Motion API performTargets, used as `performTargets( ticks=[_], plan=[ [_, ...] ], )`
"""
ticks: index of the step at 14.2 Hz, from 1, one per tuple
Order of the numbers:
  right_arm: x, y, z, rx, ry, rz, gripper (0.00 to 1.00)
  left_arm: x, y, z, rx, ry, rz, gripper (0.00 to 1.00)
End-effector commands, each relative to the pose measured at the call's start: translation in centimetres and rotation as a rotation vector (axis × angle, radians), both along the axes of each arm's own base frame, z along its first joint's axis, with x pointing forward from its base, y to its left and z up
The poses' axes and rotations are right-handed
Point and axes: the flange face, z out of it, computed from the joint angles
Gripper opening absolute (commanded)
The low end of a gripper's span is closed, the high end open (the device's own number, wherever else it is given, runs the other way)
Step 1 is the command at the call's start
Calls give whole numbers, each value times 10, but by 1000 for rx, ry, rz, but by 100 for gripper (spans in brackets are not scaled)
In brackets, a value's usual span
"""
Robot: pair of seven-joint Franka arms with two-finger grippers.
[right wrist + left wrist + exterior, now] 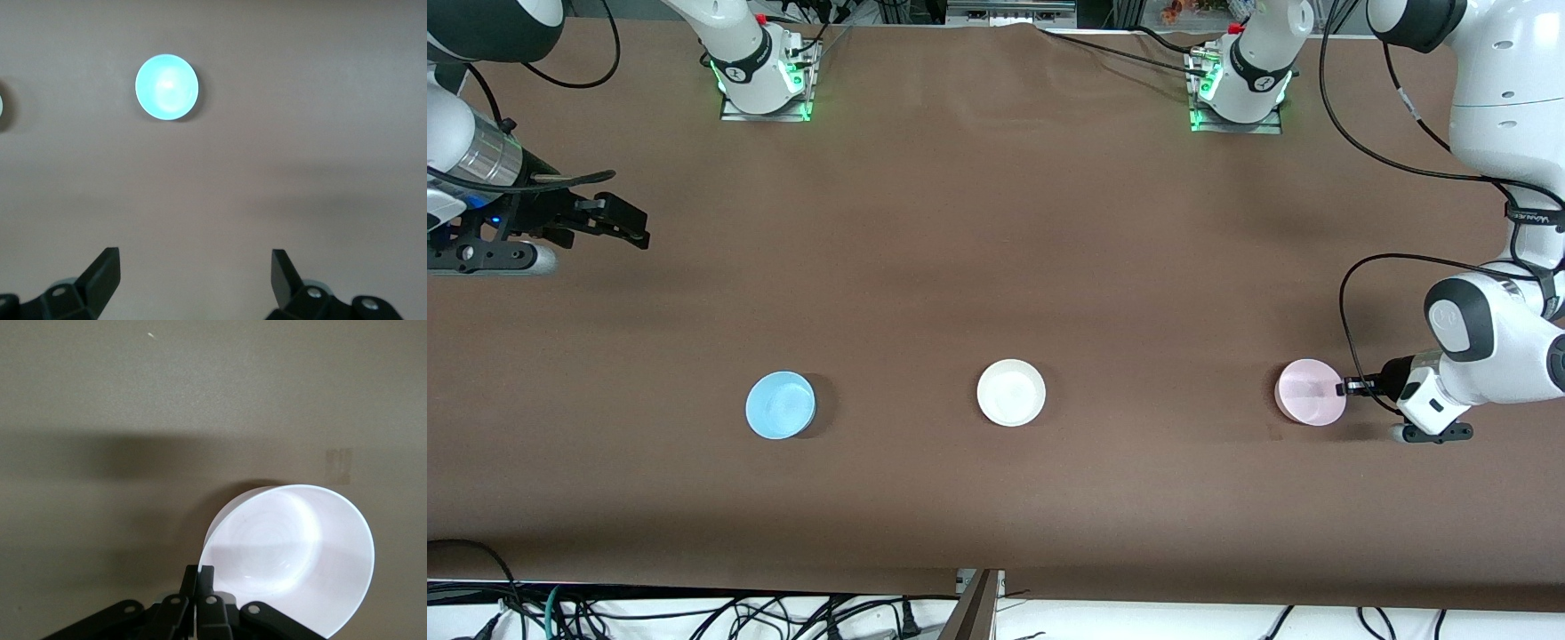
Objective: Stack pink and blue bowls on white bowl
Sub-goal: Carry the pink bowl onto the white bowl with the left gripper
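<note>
The pale pink bowl (1307, 392) is toward the left arm's end of the table. My left gripper (1343, 388) is shut on its rim, one finger inside and one outside. In the left wrist view the bowl (293, 553) looks washed out, with the fingers (206, 580) pinching its edge. The white bowl (1011, 392) sits in the middle of the table. The sky-blue bowl (780, 405) sits toward the right arm's end and also shows in the right wrist view (167, 87). My right gripper (618, 220) is open and empty, up over the table at the right arm's end (195, 270).
The three bowls lie in one row on the brown table cover (996, 222). The arms' bases (765, 80) stand at the table's edge farthest from the front camera. Cables hang below the near edge (694, 613).
</note>
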Motion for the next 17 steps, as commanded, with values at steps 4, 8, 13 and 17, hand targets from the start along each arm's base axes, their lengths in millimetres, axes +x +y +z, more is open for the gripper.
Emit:
performTargets(
  ticks=[4,8,13,17],
  plan=[
    [14,-4,-13,3,-2,-16,100,36,-117,65,-38,34,49,0],
    [28,-8,-33,-3,-6,-11,100,36,-258,92,-103,43,66,0],
    [46,-9,-70,-15,19,44,100,19,-403,89,-127,-28,59,0],
    [56,-9,-88,-14,12,110,100,1,-488,67,-141,-49,92,0]
  ],
)
